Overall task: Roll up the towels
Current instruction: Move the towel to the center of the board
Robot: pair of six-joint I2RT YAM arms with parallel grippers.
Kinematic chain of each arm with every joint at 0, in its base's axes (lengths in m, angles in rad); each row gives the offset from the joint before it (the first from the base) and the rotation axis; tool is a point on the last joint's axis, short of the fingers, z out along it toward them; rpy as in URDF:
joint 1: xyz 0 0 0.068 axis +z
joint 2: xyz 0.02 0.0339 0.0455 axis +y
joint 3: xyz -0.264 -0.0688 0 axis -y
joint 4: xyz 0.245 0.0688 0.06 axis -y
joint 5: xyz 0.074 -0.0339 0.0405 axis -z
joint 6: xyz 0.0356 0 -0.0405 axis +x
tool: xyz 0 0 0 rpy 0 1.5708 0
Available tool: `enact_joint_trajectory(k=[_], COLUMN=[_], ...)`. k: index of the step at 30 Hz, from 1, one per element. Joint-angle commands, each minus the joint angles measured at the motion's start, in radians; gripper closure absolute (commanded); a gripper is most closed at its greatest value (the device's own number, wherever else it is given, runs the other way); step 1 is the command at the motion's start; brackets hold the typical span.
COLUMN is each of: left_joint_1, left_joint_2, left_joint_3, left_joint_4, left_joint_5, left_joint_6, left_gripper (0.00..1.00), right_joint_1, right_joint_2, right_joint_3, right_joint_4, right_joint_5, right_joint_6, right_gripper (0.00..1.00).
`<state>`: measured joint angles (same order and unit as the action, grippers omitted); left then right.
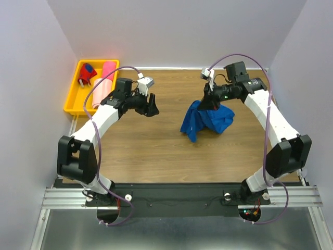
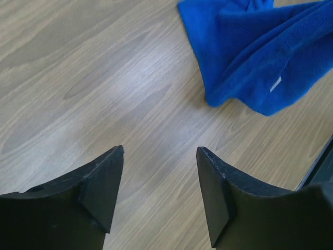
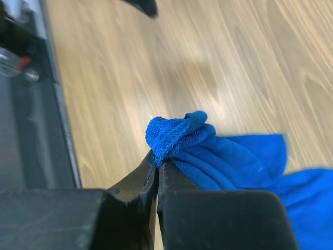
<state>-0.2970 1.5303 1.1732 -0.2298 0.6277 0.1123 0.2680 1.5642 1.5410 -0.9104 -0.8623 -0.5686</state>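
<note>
The royal blue towel (image 1: 205, 121) hangs crumpled from my right gripper (image 1: 208, 102), its lower part resting on the wooden table in the middle right. The right gripper (image 3: 157, 161) is shut on a bunched corner of the blue towel (image 3: 179, 136). My left gripper (image 1: 151, 107) is open and empty, above bare wood to the left of the towel; its fingers (image 2: 106, 179) frame the table, with the blue towel (image 2: 260, 57) ahead of it. A hot pink rolled towel (image 1: 109, 70) and a pale pink rolled towel (image 1: 102, 89) lie in the yellow tray (image 1: 73, 96).
The yellow tray at the back left also holds a red and blue item (image 1: 87, 74). White walls close the table on the left, back and right. A metal rail (image 1: 171, 197) runs along the near edge by the arm bases.
</note>
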Motion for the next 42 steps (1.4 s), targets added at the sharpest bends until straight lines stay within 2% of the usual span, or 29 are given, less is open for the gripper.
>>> enact_joint_trajectory(k=[1, 6, 7, 10, 12, 18, 27, 33, 42], left_joint_1=[0.002, 0.002, 0.001, -0.016, -0.06, -0.224, -0.453, -0.465, -0.47], left_joint_2=[-0.119, -0.18, -0.182, -0.177, -0.173, -0.15, -0.033, 0.073, 0.175], left_joint_3=[0.016, -0.069, -0.078, -0.109, -0.136, -0.188, -0.17, -0.103, -0.089], left_joint_4=[0.052, 0.056, 0.058, 0.049, 0.043, 0.052, 0.101, 0.121, 0.191], left_joint_5=[0.056, 0.015, 0.003, -0.042, -0.063, -0.153, -0.302, -0.292, -0.309], left_joint_6=[-0.019, 0.004, 0.009, 0.064, 0.13, 0.276, 0.526, 0.506, 0.491], left_gripper=[0.3, 0.27, 0.27, 0.28, 0.34, 0.42, 0.41, 0.41, 0.42], right_joint_1=[0.016, 0.014, 0.013, 0.007, -0.006, -0.024, -0.023, -0.023, -0.029], right_joint_2=[0.052, 0.108, 0.126, 0.192, 0.226, 0.368, 0.413, 0.405, 0.401], right_joint_3=[0.071, -0.074, -0.09, -0.123, -0.118, -0.088, -0.108, -0.113, -0.122], right_joint_4=[-0.041, -0.035, -0.032, 0.03, 0.08, 0.093, 0.096, 0.094, 0.094], right_joint_5=[-0.164, 0.032, 0.113, 0.231, 0.273, 0.322, 0.321, 0.313, 0.301], right_joint_6=[0.07, -0.043, -0.043, 0.004, 0.057, 0.121, 0.136, 0.145, 0.148], right_gripper=[0.99, 1.0, 0.99, 1.0, 1.0, 0.99, 0.99, 1.0, 0.99])
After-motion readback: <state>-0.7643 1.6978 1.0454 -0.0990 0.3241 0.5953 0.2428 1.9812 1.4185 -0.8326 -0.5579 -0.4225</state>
